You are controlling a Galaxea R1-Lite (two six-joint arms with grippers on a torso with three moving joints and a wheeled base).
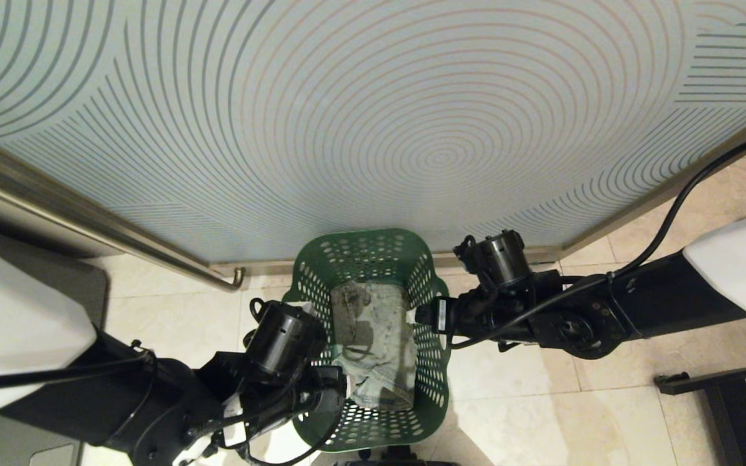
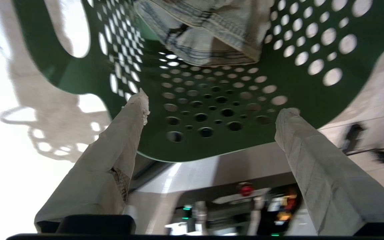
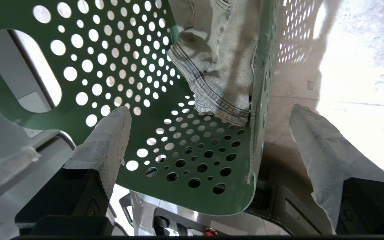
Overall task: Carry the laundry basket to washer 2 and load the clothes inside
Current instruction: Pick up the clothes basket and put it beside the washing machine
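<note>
I am looking down at the dark green perforated plastic laundry basket (image 1: 373, 336) standing on the beige tiled floor (image 1: 172, 317), with the folded pale denim clothes (image 1: 373, 343) lying inside it. My left gripper (image 2: 212, 110) is hanging spread wide, reaching over the basket's rim. My right gripper (image 3: 208, 116) is also gaping wide, its padded fingers (image 3: 108, 140) straddling the basket's side wall
</note>
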